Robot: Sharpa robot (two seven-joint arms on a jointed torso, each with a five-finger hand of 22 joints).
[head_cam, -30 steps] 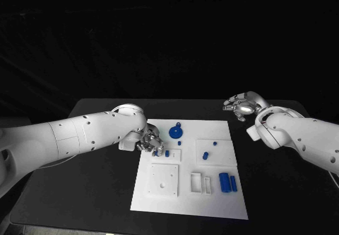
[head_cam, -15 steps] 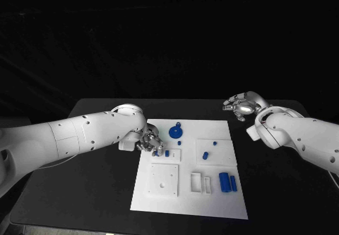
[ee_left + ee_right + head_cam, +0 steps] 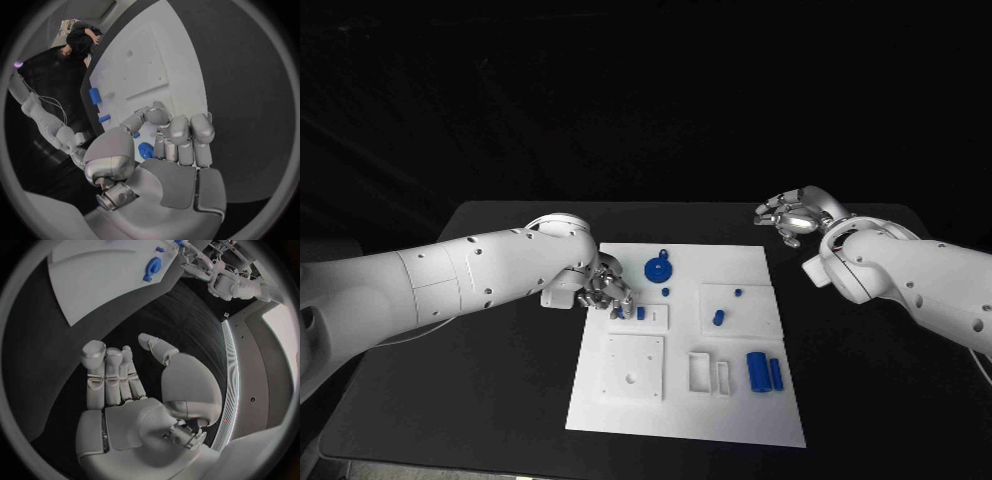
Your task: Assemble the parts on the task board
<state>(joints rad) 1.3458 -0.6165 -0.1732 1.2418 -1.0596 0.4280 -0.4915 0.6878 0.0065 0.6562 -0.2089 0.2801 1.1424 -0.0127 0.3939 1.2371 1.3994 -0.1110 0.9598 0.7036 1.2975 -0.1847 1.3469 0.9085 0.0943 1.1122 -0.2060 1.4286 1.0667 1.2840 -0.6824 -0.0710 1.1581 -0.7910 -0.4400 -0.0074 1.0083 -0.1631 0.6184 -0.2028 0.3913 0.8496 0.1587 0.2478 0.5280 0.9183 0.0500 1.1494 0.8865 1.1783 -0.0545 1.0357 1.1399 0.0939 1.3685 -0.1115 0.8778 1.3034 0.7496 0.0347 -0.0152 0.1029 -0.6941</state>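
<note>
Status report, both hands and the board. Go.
Left hand fingertips down at task board left edge, on small blue part. Right hand empty, off board. Nothing in the way.

One task board (image 3: 733, 420). On it, eight blue parts: one round disc (image 3: 659, 269), two large cylinders (image 3: 759, 371), five small pegs (image 3: 718, 319). Two silver hands; two white arms.

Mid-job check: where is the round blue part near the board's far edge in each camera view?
Head view: round blue part on the task board, far end, beside the left hand.
Left wrist view: it peeks out beside the fingers.
Right wrist view: it lies near the board's edge.
Shared landmark: the white task board.
</note>
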